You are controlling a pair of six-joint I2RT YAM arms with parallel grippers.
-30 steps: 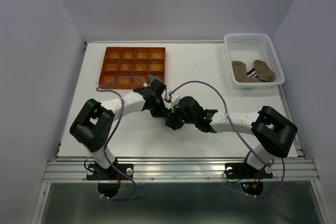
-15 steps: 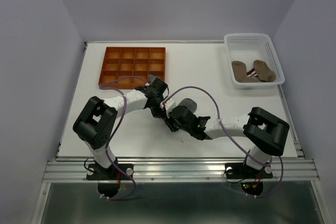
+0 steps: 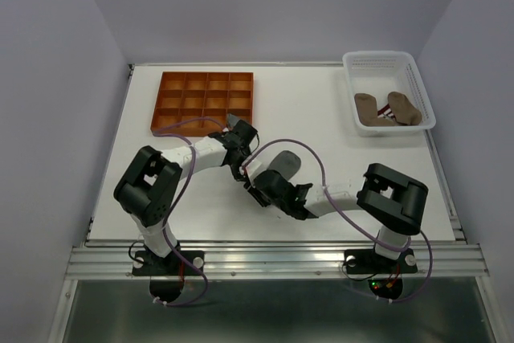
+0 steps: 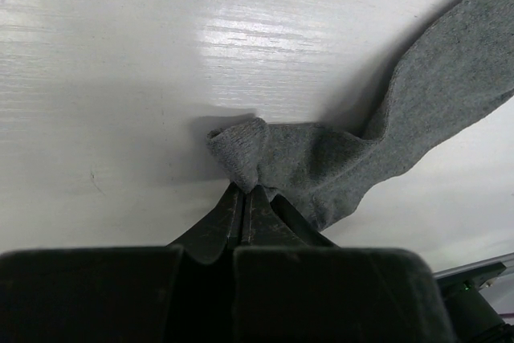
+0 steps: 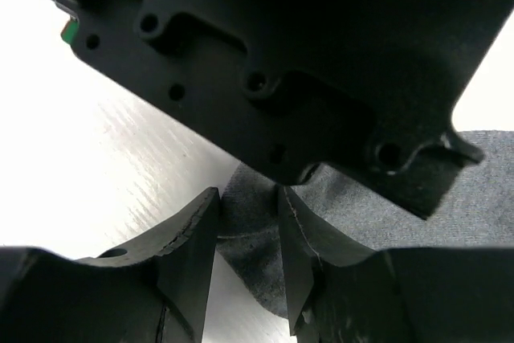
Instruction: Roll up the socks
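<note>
Grey sock (image 4: 337, 158) lies mid-counter (image 4: 120, 78), not yet rolled. The left tool (image 4: 243, 198) pinches its bunched end; the right tool (image 5: 249, 222) straddles a fold, grip uncertain. Tan socks (image 3: 388, 110) wait in the basket (image 3: 377, 58), so most rolling remains.

White arm links (image 3: 202, 153) with bulky black joints (image 3: 144, 190), looping purple cables (image 3: 299, 143) and matte black pincer fingers (image 5: 189, 255)

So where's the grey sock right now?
The grey sock is mid-table in the top view, between the two arms and nearer than the orange tray; the left gripper pinches its folded end.
</note>
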